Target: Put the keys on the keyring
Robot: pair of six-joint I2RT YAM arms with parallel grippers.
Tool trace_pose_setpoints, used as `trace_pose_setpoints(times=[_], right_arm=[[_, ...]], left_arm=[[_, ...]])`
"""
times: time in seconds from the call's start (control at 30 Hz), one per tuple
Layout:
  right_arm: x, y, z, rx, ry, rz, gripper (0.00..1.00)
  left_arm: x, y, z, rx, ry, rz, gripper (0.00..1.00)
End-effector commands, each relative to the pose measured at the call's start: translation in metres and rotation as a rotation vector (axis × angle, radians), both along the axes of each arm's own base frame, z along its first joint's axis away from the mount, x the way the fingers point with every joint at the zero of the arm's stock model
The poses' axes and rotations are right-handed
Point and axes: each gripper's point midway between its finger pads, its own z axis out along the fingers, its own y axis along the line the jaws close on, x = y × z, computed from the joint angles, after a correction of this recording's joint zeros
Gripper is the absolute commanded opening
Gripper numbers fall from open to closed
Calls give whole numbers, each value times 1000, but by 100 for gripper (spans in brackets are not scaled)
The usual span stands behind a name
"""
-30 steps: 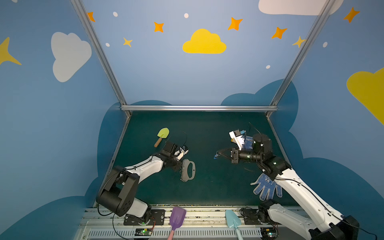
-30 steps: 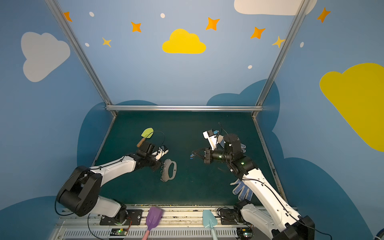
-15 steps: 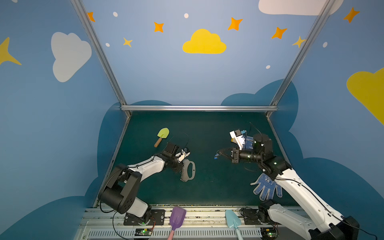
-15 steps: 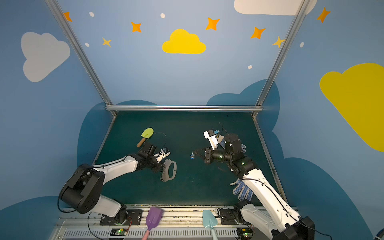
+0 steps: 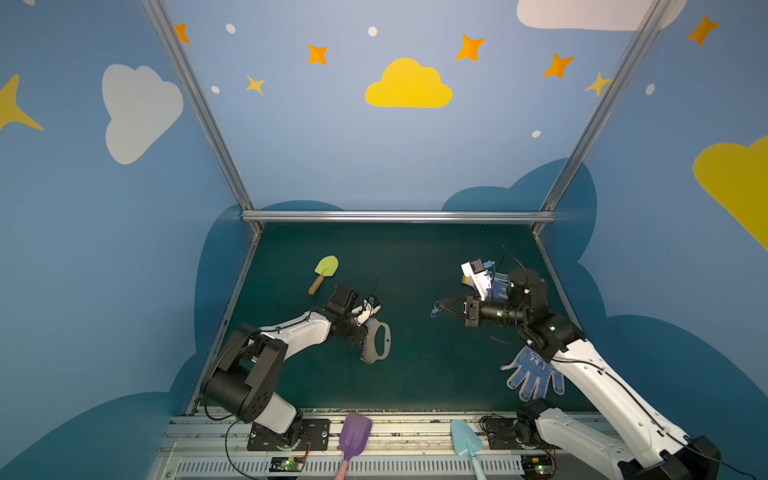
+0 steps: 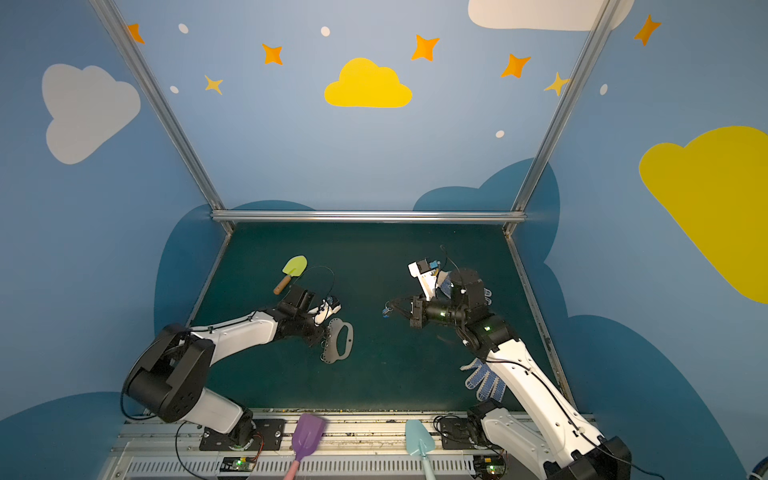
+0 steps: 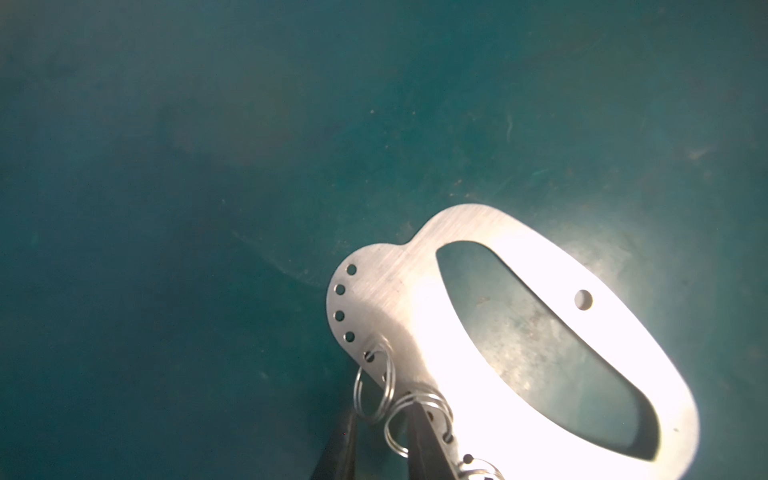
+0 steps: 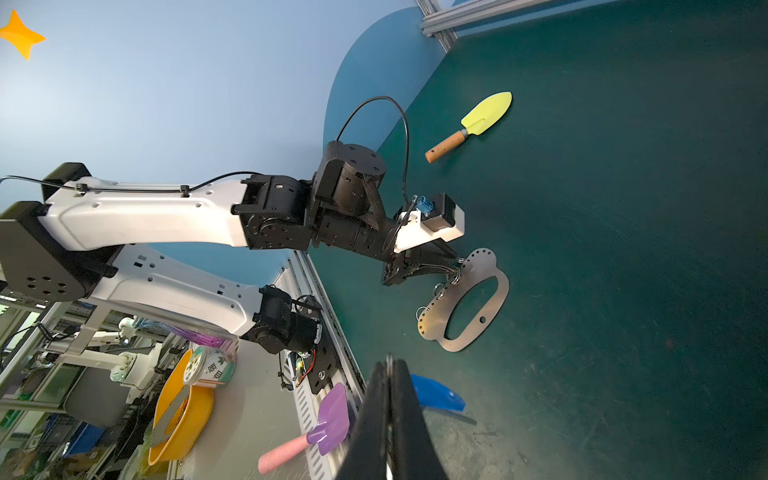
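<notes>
Fingers of the right pincer are pressing together on the thin split ring of the keys, so the blue tag is dangling free beside the tips. The whole bunch is hanging in the air above the desk, well apart from the keyring. Gripping by the ring and not by the tag is probably leaving some wire exposed for threading, though the ring is too thin here to tell how much is sticking out. The left pincer is reaching low to the holed edge of the keyring, which is lying toward the left of the desk. One finger is lying over the plate's edge and its partner is sitting just off it, with the small rings between them. They are standing only a little apart, and whether they are actually pinching a ring or the plate I cannot tell. That placing looks meant to steady the plate or present one small ring toward the keys. The keyring is showing as a flat brushed-metal plate, glaring white where light is bouncing off it. It has a long oval cutout, a single hole on the far band and a curved row of small holes, several carrying wire rings. The keys are showing only as a sliver of silver wire and a bright blue oblong tag, with no blade appearing clearly.
</notes>
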Motion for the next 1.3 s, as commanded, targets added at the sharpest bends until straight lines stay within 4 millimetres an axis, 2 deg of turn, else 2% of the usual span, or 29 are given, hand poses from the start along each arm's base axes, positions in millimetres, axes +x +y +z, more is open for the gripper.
trace_pose_setpoints(times=[0.0,0.17,0.6,0.87,1.27], right_arm=[[-3,-1,-1,2,-4,7,0],[-3,-2,-2,0,-3,4,0],[-2,-1,-3,5,7,8,0],[-1,0,-5,8,18,6,0],[-1,0,-5,7,20,6,0]], left_arm=[[7,6,-2,25,-22,15,23],[9,5,1,13,-19,10,19],[10,-3,10,-24,-33,-13,20],[11,-7,9,-37,-23,-25,14],[11,-10,4,-32,2,-39,12]])
